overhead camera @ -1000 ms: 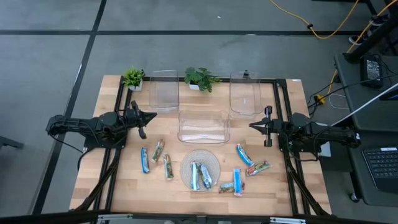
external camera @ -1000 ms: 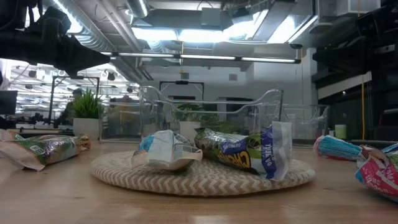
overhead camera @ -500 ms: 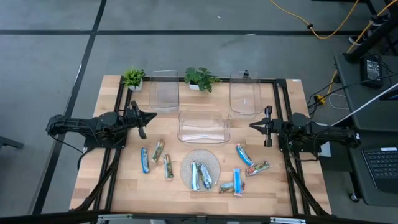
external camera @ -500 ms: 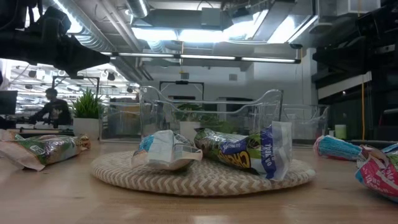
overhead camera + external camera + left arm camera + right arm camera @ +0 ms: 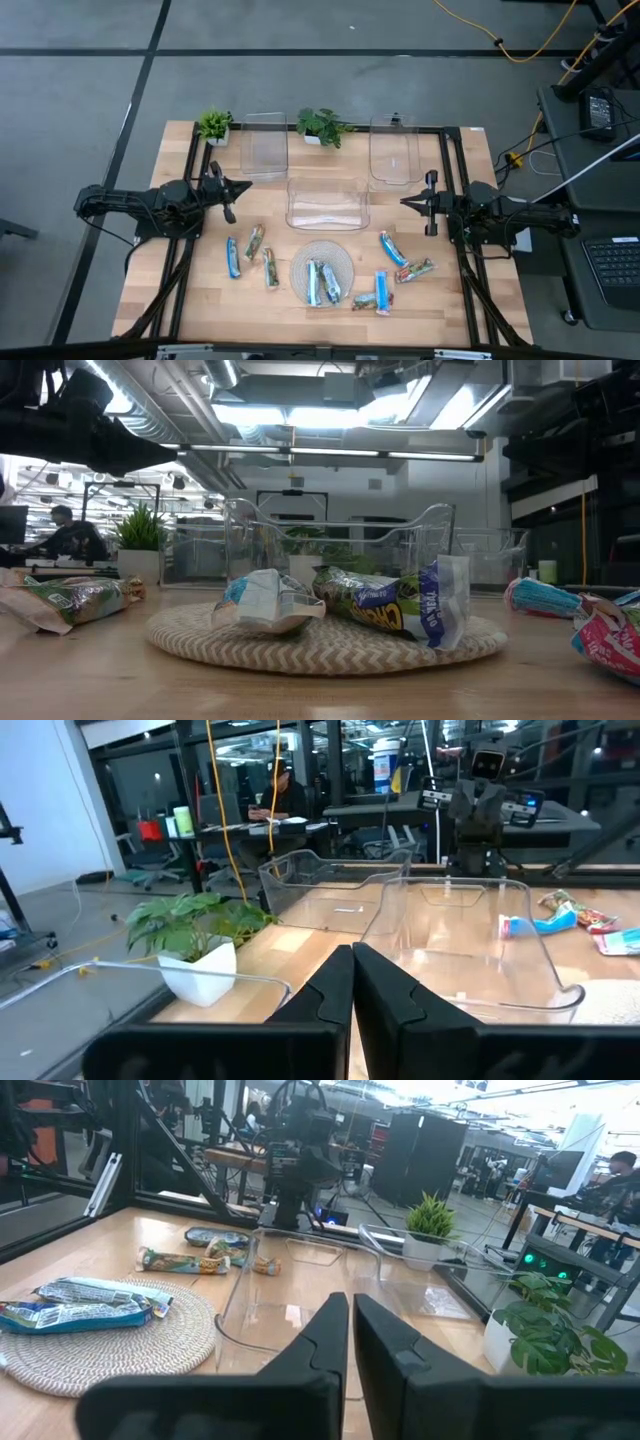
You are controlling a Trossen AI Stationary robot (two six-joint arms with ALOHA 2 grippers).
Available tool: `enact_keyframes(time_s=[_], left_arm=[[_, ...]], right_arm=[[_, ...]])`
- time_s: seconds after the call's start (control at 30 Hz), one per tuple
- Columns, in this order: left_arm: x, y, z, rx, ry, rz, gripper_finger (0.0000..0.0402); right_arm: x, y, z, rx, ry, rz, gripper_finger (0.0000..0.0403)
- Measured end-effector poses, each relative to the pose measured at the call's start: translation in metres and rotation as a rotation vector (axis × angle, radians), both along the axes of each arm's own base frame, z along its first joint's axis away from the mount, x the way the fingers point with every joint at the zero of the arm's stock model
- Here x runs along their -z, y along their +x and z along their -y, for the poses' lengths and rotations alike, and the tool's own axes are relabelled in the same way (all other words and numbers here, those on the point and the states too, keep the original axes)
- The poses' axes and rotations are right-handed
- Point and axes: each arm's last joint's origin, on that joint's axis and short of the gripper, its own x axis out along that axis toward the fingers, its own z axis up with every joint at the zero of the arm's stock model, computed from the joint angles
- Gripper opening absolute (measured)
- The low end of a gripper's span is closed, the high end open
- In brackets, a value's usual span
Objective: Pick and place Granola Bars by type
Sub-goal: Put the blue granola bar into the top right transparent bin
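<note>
The wooden tabletop (image 5: 200, 300) has pale, smooth boards. A round woven mat (image 5: 322, 270) lies near the front middle, and its rough coils look like rope. Two shiny foil snack bars (image 5: 322, 283) lie side by side on the mat, crinkly and long. To the left of the mat, three more bars (image 5: 250, 254) lie flat on the wood: a blue one, a greenish one and another greenish one. To the right of the mat, four bars (image 5: 394, 272) lie close together, some bright blue and one red and green. Behind the mat stands a clear plastic bin (image 5: 327, 203) with rounded corners. Two more clear bins sit farther back, one on the left (image 5: 264, 146) and one on the right (image 5: 393, 150). Two small leafy plants (image 5: 321, 125) in white pots stand along the back edge. The left gripper (image 5: 236, 187) hangs over the left side of the tabletop, well apart from the bars, and its two dark fingers (image 5: 330, 990) are pressed together with nothing between them. The right gripper (image 5: 408, 203) hangs over the right side, just beside the middle bin, and its fingers (image 5: 335, 1340) are closed together too, holding nothing. A person (image 5: 62, 535) sits far off in the room behind.
</note>
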Motion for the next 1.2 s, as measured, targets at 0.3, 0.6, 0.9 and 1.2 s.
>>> enact_keyframes(time_s=[0.3, 0.6, 0.9, 1.2], left_arm=[[-0.0002, -0.0004, -0.0009, -0.036, 0.115, -0.050, 0.0004], [-0.0030, -0.0003, -0.0004, -0.021, 0.125, -0.023, 0.0007], [-0.0004, 0.0000, -0.0003, -0.013, 0.134, -0.047, 0.0008], [0.0002, 0.0006, 0.0012, 0.038, 0.073, -0.023, 0.0006]], right_arm=[[0.0000, 0.0000, 0.0000, 0.000, -0.003, 0.000, 0.0024], [0.0000, 0.0000, 0.0000, 0.000, 0.022, 0.001, 0.0024], [0.0000, 0.0000, 0.0000, 0.000, 0.025, 0.001, 0.0024], [-0.0036, -0.0002, 0.0000, 0.000, -0.004, 0.037, 0.0024]])
